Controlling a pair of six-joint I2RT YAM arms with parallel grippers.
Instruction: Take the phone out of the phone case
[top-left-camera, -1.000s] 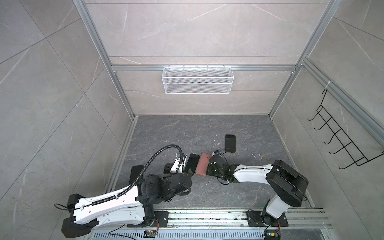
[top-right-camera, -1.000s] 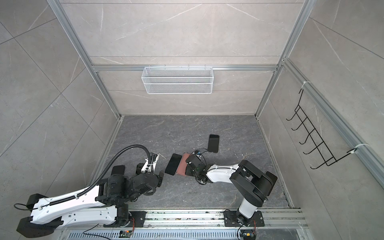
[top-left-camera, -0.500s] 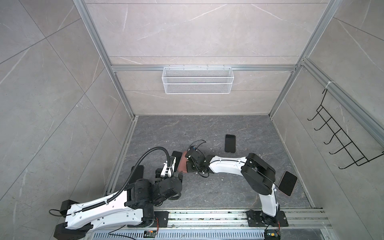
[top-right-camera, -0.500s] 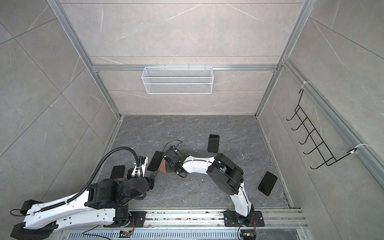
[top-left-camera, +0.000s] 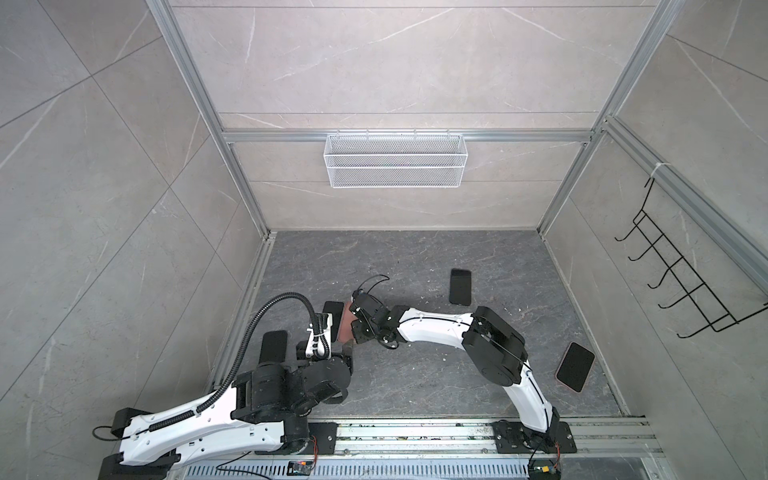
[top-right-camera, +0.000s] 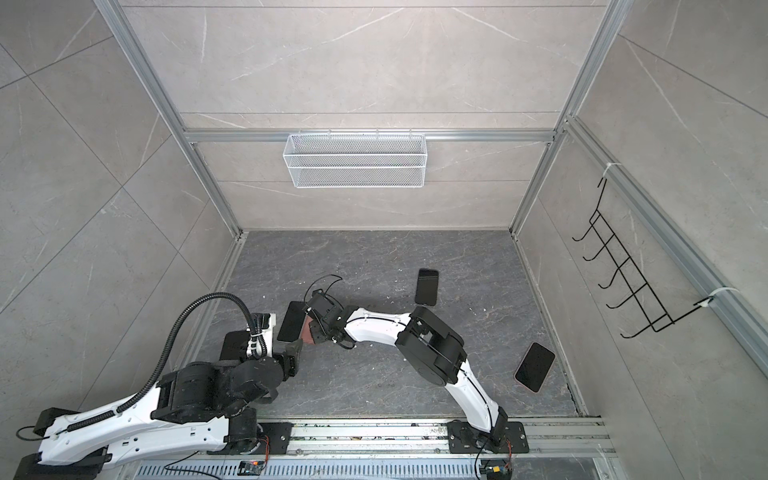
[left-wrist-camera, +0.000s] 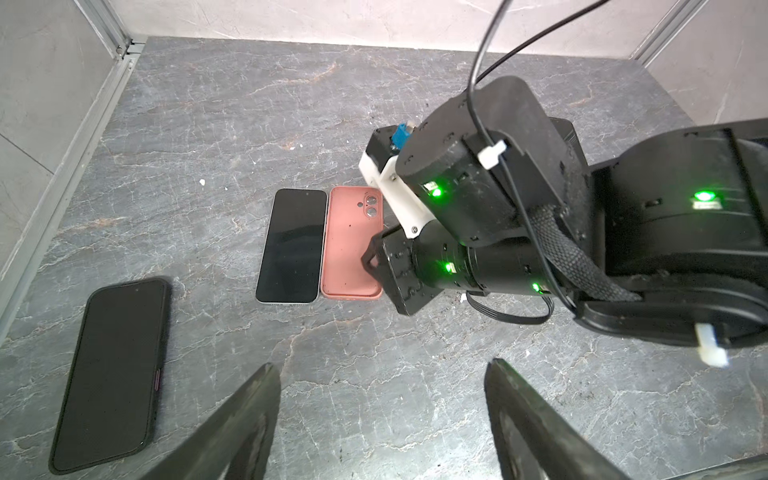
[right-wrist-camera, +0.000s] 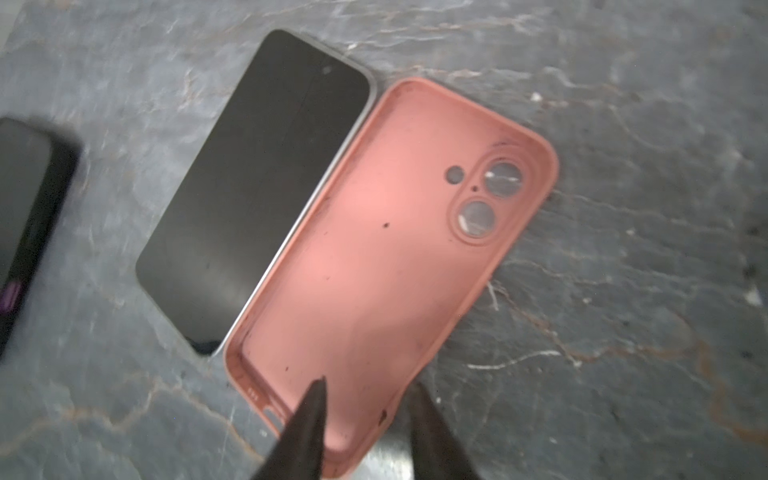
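Left wrist view: phone lies near-far, screen up
Pink case: parallel, touching its right
Left gripper, right gripper: both parted

Lab test cell: tiled walls, aluminium frame

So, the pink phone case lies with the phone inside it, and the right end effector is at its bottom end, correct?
Not quite: the pink phone case is empty, and the phone lies screen-up right beside it, as the right wrist view shows. The right end effector is indeed at its bottom end.
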